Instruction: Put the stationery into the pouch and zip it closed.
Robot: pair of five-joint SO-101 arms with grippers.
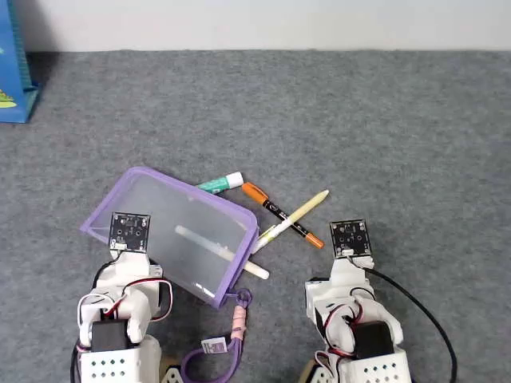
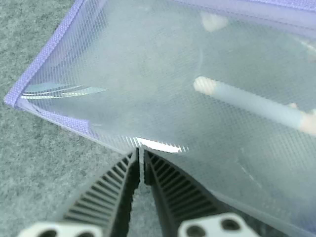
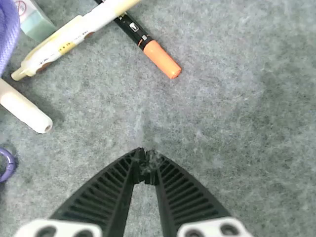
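My right gripper (image 3: pixel 146 165), jaws together and empty, is nearer the orange-tipped marker (image 3: pixel 159 59), which lies just ahead, long axis slanting back toward the pouch (image 1: pixel 172 203).

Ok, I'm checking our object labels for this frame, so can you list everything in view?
pouch: one, translucent with purple edging, left of centre.
white pen: one, partly inside the pouch, one end poking out of its open side.
teal marker: one, teal with a white tip, at the pouch's far edge.
orange-ended pen: one, black barrel, right of the pouch.
cream pen: one, lying across the orange-ended pen.
strap: one, purple and pink, at the pouch's near corner.
blue box: one, far left edge.
table: one, grey, felt-like.
left gripper: shut, at the pouch's near edge.
right gripper: shut, empty, over bare table near the pens.
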